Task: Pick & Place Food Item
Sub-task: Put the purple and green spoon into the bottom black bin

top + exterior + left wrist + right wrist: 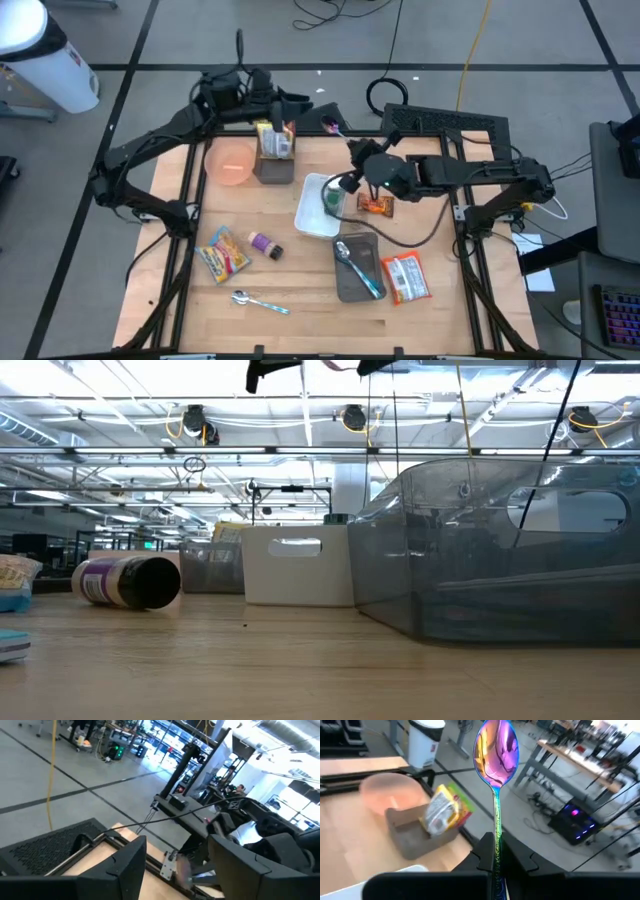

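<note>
Reads as partly done, judging by the layout. Closest to the work: left gripper (pixel 177 870) with fingers spread and nothing between them, hovering by the far edge of the table just beyond the yellow packet (pixel 274 140). That packet, seemingly the food item, stands upright in the dark bin (pixel 272 165) – placed, to all appearances, and let go. Next to it, the right gripper (pixel 495 852), pinched tight on the stem of an iridescent spoon (pixel 496 750) with the bowl pointing away from the wrist and toward the bin.

Left to do, as a guess: withdrawing the left arm and dealing with other food lying loose – a yellow snack bag (pixel 224 252) and a red-and-white pouch (pixel 406 277) near the front, plus an orange wrapper (pixel 377 206) under the right arm. No telling which of these the task wants next.

On the pale wooden table (pixel 300 330), front to back: a silver spoon (pixel 258 301), a purple canister (pixel 264 244) on its side, a grey tray (pixel 352 290) holding cutlery, a white tray (pixel 312 215) and an orange bowl (pixel 232 162) touching the dark bin.

Beyond the table: grey floor marked with dark lines, loose cables, a white trash can (pixel 45 60), then workbenches, screens and a ceiling of trusses and strip lights.
</note>
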You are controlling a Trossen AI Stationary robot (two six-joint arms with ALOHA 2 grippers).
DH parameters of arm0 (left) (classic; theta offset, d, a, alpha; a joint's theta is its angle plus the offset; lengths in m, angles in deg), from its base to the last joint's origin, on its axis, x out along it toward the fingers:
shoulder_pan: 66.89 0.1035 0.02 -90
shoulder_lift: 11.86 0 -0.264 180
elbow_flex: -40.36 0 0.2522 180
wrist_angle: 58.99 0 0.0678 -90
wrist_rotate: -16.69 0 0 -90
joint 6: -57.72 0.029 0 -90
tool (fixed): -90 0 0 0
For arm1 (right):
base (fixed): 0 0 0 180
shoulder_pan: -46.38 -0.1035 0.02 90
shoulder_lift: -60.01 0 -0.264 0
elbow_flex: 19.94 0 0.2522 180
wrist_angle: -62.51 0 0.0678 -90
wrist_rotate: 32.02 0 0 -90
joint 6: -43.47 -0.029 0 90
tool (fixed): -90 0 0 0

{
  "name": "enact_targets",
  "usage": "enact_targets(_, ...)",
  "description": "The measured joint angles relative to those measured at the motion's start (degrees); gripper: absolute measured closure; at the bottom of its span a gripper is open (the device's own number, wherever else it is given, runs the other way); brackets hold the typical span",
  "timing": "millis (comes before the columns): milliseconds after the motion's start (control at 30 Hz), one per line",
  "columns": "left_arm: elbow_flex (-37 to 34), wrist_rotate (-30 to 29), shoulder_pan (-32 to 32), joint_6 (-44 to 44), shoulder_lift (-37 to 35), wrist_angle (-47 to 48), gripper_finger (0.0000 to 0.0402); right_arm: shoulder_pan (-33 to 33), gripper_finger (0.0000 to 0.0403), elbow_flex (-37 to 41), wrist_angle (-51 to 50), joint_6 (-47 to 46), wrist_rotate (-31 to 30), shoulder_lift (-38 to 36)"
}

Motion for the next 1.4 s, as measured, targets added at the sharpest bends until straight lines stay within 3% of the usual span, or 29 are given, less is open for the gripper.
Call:
enact_targets(233,0.0,1.3,3.5,3.0,-3.1,5.0,0.0183,-5.9,0.0397,0.1,-8.4,-13.2,0.6,-3.1)
enact_targets(467,0.0,1.2,5.5,4.5,-4.4,9.1,0.0183,-10.9,0.0397,0.1,-14.2,-27.3,7.3,-3.1)
enact_targets(767,0.0,0.8,5.5,6.2,-4.5,12.8,0.0183,-15.2,0.0397,7.0,-13.4,-43.2,13.7,-3.1)
enact_targets(967,0.0,0.6,5.5,7.5,-4.5,14.3,0.0183,-17.7,0.0397,11.7,-9.8,-48.7,16.7,-1.5)
enact_targets(1400,0.0,0.6,5.4,11.1,-4.5,22.3,0.0183,-24.0,0.0397,11.7,-10.6,-55.2,18.2,7.6)
